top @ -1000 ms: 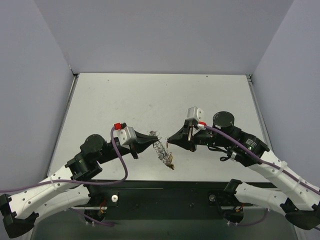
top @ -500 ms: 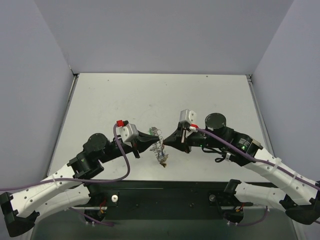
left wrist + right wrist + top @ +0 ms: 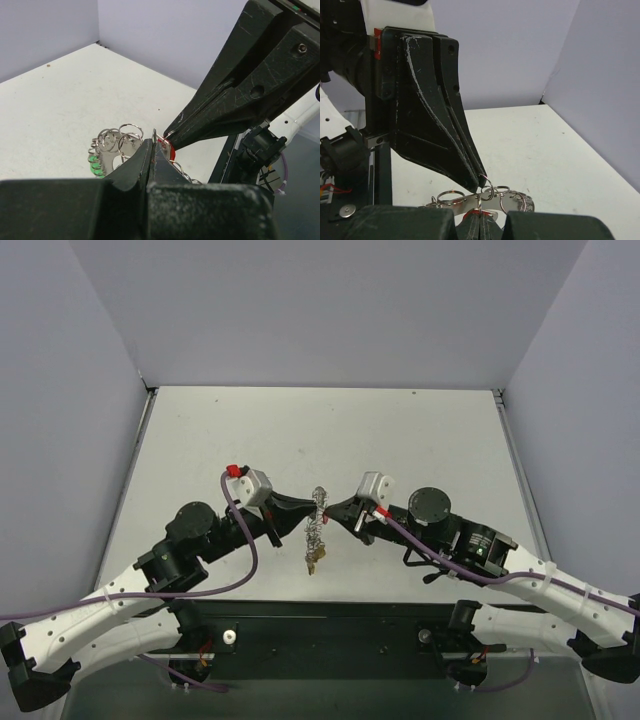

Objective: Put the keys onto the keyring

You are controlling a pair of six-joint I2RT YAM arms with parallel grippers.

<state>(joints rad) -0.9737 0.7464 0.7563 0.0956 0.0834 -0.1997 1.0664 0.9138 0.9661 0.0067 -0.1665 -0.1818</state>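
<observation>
Threading step, guys: left tool (image 3: pixel 308 508) pinches the keyring (image 3: pixel 316 530), right tool (image 3: pixel 334 512) pinches a red key (image 3: pixel 169 149), careful lining-up needed next.

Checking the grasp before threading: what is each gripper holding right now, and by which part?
The left gripper pinches the keyring at its upper rim; the right gripper pinches a red-headed key by its head.

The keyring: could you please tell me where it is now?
Top view: the keyring hangs over the table's near centre, between the left hand and right hand.
</observation>
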